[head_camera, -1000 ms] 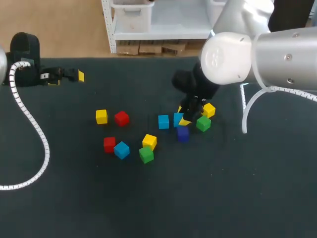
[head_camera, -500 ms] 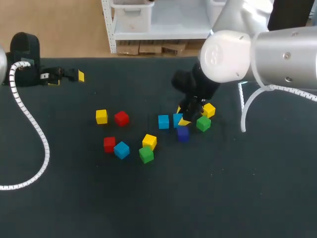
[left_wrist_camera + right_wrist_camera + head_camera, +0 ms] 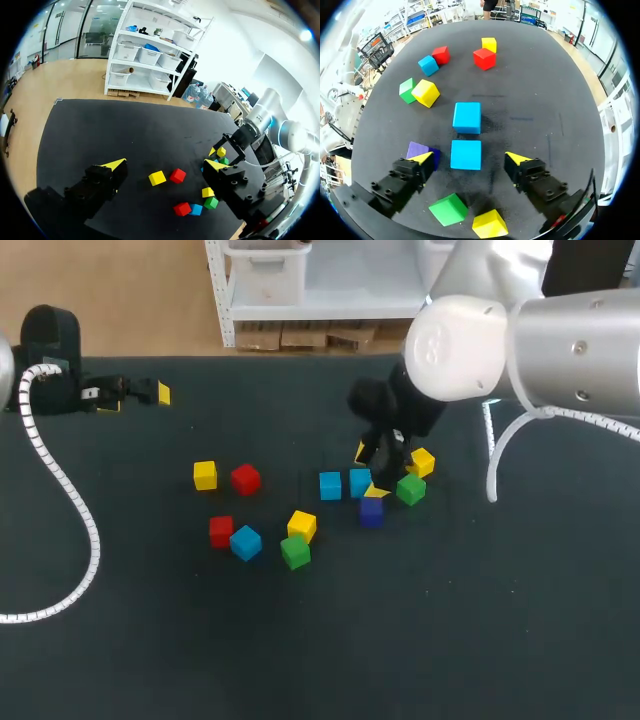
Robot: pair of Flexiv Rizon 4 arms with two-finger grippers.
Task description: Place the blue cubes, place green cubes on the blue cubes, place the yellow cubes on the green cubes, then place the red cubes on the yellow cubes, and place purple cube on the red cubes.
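Note:
My right gripper [image 3: 470,158] stands open low over the table, with a blue cube [image 3: 466,154] resting between its fingers and clear of both. Just ahead lies a second blue cube [image 3: 467,117]. In the head view these two blue cubes [image 3: 360,482] [image 3: 330,485] sit side by side under the right gripper [image 3: 372,472]. A purple cube [image 3: 417,150] lies against the outside of one finger. A third blue cube [image 3: 245,542] lies to the left beside a red one [image 3: 221,531]. My left gripper [image 3: 140,392] is open at the far left, holding nothing.
A green cube [image 3: 410,489] and a yellow cube [image 3: 421,462] lie close to the right gripper's right. Another yellow [image 3: 302,526] and green [image 3: 294,552] pair sits left of centre. A yellow [image 3: 205,475] and a red cube [image 3: 245,478] lie further left.
My right gripper has opened and let go of the blue cube, which now rests on the table beside the other blue one. The left arm has not moved.

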